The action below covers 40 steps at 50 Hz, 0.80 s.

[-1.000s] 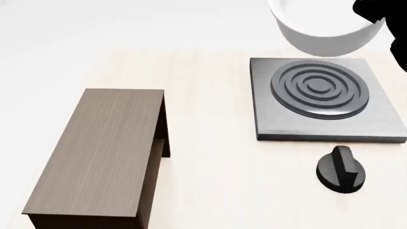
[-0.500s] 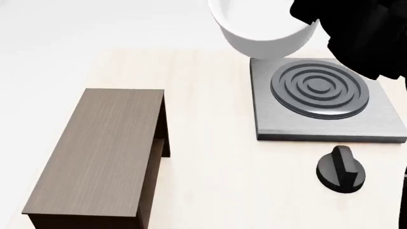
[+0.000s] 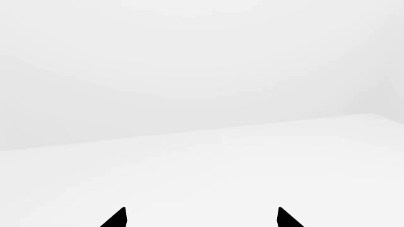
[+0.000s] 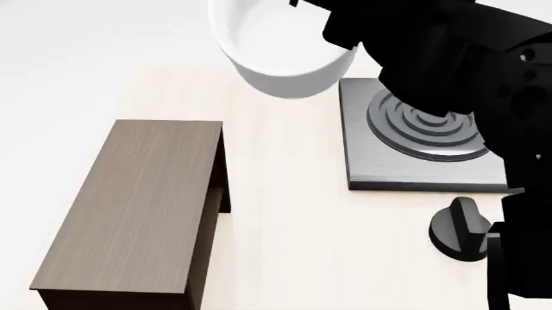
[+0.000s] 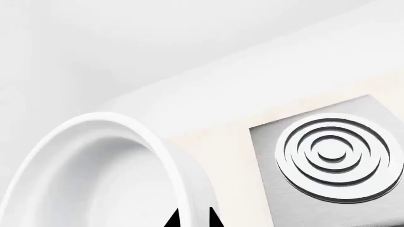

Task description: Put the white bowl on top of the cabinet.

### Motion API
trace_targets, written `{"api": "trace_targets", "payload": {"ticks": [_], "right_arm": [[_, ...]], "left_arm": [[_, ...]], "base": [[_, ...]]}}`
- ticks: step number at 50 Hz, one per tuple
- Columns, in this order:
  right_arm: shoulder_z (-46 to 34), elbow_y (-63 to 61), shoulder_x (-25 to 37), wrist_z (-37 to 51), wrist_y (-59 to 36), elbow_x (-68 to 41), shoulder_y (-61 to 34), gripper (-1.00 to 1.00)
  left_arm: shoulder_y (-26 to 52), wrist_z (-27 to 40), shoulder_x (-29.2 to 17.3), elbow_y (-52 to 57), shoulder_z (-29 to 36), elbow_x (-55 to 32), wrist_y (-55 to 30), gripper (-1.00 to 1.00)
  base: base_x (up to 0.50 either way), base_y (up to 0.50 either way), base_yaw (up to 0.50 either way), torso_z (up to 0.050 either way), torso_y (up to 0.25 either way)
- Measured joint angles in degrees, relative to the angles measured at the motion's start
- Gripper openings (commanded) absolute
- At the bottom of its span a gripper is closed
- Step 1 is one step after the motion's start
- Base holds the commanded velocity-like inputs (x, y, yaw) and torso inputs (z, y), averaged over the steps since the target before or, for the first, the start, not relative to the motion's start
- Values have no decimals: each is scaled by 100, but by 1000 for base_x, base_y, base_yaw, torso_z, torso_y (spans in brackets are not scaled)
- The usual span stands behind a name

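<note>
The right gripper (image 5: 191, 218) pinches the rim of the white bowl (image 4: 280, 48), held in the air beyond the cabinet (image 4: 134, 206), its top cut off in the head view. The arm hides part of the stove plate (image 4: 414, 171). Only the left gripper (image 3: 200, 218) tips show, spread apart on nothing.

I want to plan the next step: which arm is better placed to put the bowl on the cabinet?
The right. The right gripper already grips the rim of the glossy white deep bowl, raised near the dark brown wooden cabinet. The left gripper faces only blank white surroundings.
</note>
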<state>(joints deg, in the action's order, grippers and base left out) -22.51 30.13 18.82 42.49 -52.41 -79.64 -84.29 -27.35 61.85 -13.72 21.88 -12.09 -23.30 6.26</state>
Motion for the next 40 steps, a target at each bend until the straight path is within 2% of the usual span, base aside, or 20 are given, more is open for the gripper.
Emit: {"api": "trace_targets", "payload": {"ticks": [40], "right_arm": [[-134,-852,-472,-14,-307,-585,544,-100]], "left_arm": [[10,0,-12,-27,20,-14,25,100]], "base": [[0,0,0,1,1]]}}
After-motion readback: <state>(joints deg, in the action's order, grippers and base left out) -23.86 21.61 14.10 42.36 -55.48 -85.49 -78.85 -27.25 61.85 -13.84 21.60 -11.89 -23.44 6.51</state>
